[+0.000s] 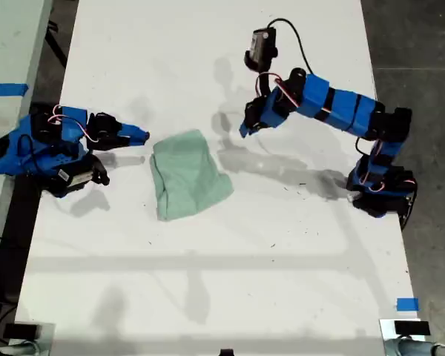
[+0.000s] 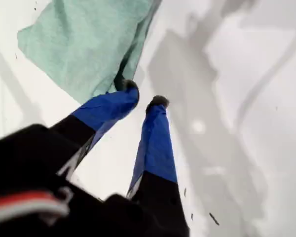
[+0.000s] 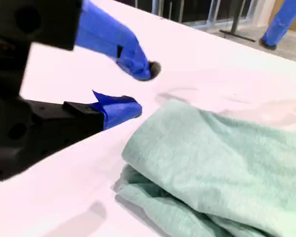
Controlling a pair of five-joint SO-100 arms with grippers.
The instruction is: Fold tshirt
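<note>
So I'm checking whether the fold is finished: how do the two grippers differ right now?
My first gripper hangs raised above the table, at the exterior view's right of the tshirt; my second gripper sits low near the tabletop, at the tshirt's left in that view. The first's jaws stand narrowly apart, the second's about the same. Both are open, empty and off the tshirt.

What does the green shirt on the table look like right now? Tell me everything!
The tshirt is pale mint-green, soft-looking cloth with no print. It is folded into a small, slightly lopsided bundle with layers stacked at its edges, so sleeves and neck are hidden. It lies flat on the white table, between the two blue arms. My second gripper sits open just beside one edge, and my first gripper hovers open near another. Neither holds it.
</note>
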